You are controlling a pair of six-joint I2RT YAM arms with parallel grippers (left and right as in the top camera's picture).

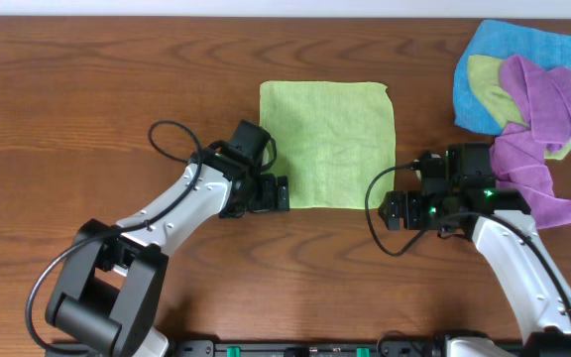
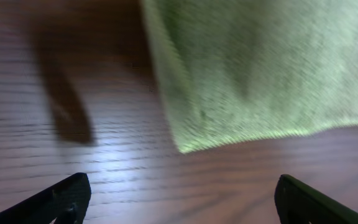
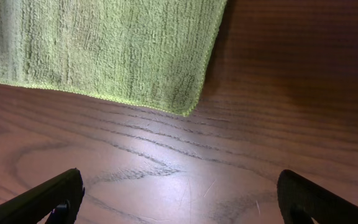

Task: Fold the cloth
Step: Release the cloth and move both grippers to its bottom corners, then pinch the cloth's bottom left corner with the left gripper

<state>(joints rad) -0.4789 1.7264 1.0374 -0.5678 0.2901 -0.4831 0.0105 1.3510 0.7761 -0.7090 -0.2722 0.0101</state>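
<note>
I have the cloth [image 1: 327, 145] spread flat and unfolded on the desk [image 1: 87, 79], lying between my two arms. The left gripper [image 1: 283, 193] sits at the cloth's near corner on that side, jaws spread wide. On the left wrist camera both fingertips [image 2: 64, 198] show at the bottom edges of the view. The cloth corner lies ahead of them, roughly centred in the gap and touching neither. That view is blurred, so I cannot tell how high the gripper is above the desk.

The right gripper [image 1: 393, 210] is also wide, holding nothing. It is just beside the cloth's other near corner and a little clear of the hem. On the right wrist camera that corner lies ahead and slightly left of centre, with bare wood between it and the fingertips [image 3: 55, 196].

Well behind the right gripper and out to its side lies a heap: a blue cloth [image 1: 484, 50], a purple cloth [image 1: 538, 124] and a duller yellow-green cloth [image 1: 486, 84].
</note>
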